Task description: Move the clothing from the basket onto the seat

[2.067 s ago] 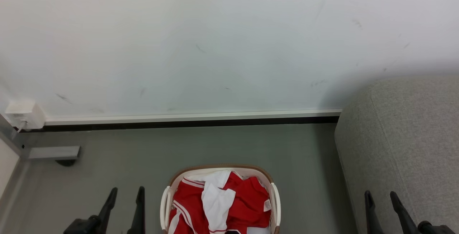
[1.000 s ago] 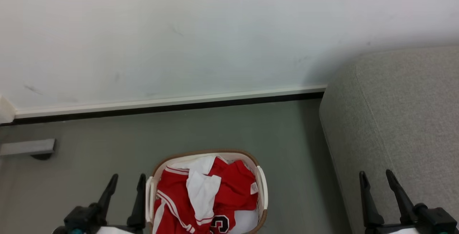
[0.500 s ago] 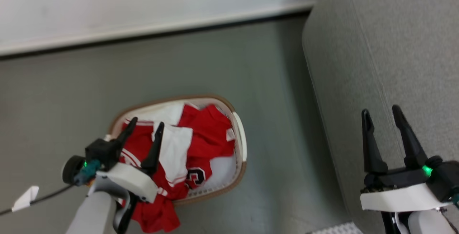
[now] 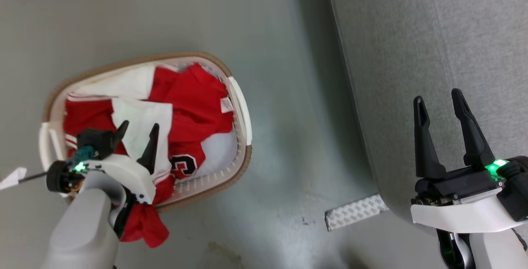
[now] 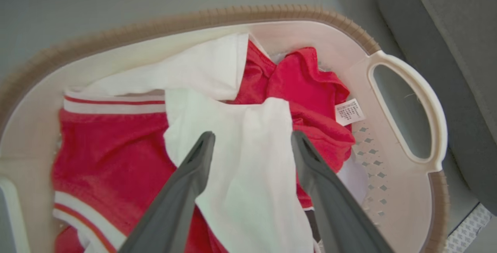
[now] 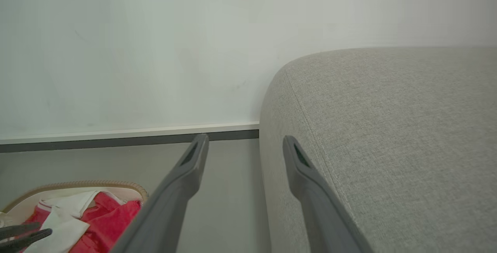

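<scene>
The left gripper (image 4: 139,125) has swung in over the basket (image 4: 243,112), spread wide and empty above the clothing (image 4: 194,104) heaped inside, seemingly ready to grab, while the right gripper (image 4: 438,96) waits open and empty by the seat (image 4: 412,34).

Basket (image 4: 240,105) open-topped; left gripper (image 4: 139,125) hovers over clothing (image 4: 194,100) inside. Floor (image 4: 297,116) lane between basket and seat (image 4: 412,34) passable; seat side blocks right.

One basket (image 4: 136,60) holds one heap of clothing (image 4: 194,100), its garments too tangled to count. One seat (image 4: 412,34) stands right of the basket. Two grippers: left gripper (image 4: 139,125) over the basket, right gripper (image 4: 438,95) well right of it.
</scene>
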Controlling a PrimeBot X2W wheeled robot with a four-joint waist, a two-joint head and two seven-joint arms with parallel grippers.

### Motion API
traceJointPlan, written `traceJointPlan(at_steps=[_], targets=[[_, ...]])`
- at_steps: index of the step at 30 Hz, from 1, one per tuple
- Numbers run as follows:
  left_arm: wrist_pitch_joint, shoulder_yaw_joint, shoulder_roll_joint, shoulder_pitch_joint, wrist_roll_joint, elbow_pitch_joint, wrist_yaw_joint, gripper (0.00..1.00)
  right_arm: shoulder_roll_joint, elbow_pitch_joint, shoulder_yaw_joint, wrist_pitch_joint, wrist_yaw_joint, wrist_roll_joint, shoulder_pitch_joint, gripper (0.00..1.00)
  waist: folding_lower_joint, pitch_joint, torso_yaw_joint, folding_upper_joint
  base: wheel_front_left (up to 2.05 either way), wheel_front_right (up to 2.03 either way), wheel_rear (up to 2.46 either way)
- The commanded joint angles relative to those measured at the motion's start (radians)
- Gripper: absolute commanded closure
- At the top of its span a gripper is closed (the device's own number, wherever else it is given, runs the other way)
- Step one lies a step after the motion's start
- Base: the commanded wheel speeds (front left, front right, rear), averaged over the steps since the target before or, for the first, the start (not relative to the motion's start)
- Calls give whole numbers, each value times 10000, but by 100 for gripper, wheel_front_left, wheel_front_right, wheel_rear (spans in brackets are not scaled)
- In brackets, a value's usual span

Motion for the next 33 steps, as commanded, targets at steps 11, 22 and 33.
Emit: traceJointPlan(at_steps=[11,22,33], targets=[[278,-379,489,-1475,205,1763,205,0,-6,-445,255,3,-21,-53,-287,0,-2,1543,-323,0,0,0,0],[-22,-472,-166,-1222,-557,1178,8,100,-13,68,117,5,-21,129,-42,0,-2,268,137,0,0,0,0],[-15,345,-834,1745,-1011,-2292,22,100,-22,1009,41,4,-21,-1,915,0,-2,-3573,1159,0,0,0,0]])
